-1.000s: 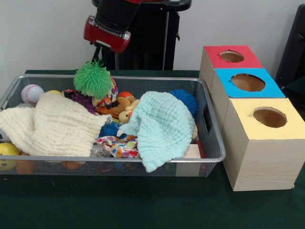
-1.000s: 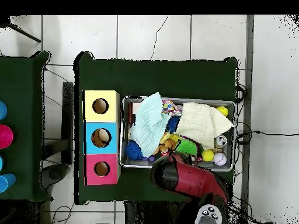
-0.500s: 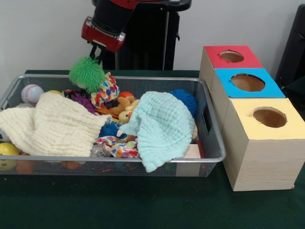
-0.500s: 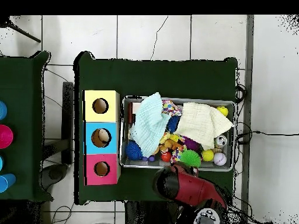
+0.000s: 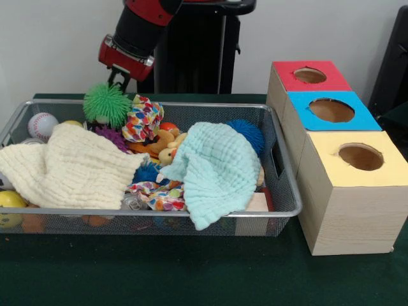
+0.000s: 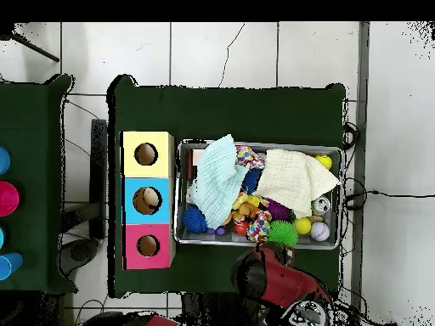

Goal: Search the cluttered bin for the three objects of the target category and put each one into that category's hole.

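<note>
Mesh bin (image 5: 284,191) of silver wire, rectangular, on dark green table cloth (image 5: 159,274). At the bin's left end in the front view: smooth yellow ball (image 5: 9,207) pressed into the near left corner, stitched white baseball (image 5: 42,125) against the far left corner. Beside those, cream waffle-weave cloth (image 5: 70,169), crumpled, draped over the left half and reaching the near rim. By the far rim, fuzzy green spiky ball (image 5: 106,105), round with soft rubbery bristles, resting on the heap under the gripper (image 5: 118,78); gripper's tips buried in the bristles, jaws starting to open at the top of the ball, though the contact itself lies hidden. Just right of the ball, patchwork fabric toy (image 5: 143,119), many-coloured and lumpy, with an orange plush animal (image 5: 159,143) below it. Toward the middle, pale mint cloth (image 5: 217,169), same waffle weave, spilling over the near rim. Behind it, blue spiky ball (image 5: 248,134) near the far right corner. Little bare mesh anywhere inside; open room only above the heap and along the table's near edge.

Right of the bin, just beside its end wall, 3 wooden boxes in a row, each with 1 round hole in a coloured top: yellow-topped box (image 5: 354,191) nearest, blue-topped box (image 5: 331,111) in the middle, red-topped box (image 5: 309,76) farthest.
</note>
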Tool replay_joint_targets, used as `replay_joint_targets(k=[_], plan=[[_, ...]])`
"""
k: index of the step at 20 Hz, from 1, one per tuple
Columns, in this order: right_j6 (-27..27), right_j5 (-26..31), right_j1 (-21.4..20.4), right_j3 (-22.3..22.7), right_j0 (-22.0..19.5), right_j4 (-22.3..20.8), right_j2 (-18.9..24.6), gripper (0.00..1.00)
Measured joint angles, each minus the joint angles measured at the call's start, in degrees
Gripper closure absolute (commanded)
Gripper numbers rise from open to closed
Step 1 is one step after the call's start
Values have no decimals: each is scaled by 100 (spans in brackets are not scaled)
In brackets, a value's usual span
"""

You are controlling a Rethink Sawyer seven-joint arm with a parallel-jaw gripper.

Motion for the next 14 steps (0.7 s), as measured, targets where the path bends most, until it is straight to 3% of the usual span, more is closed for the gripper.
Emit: replay_joint_targets(k=[7,14], plan=[[0,-302,8,18,-327,1,55,0],[0,-312,-120,65,-349,0,76,0]])
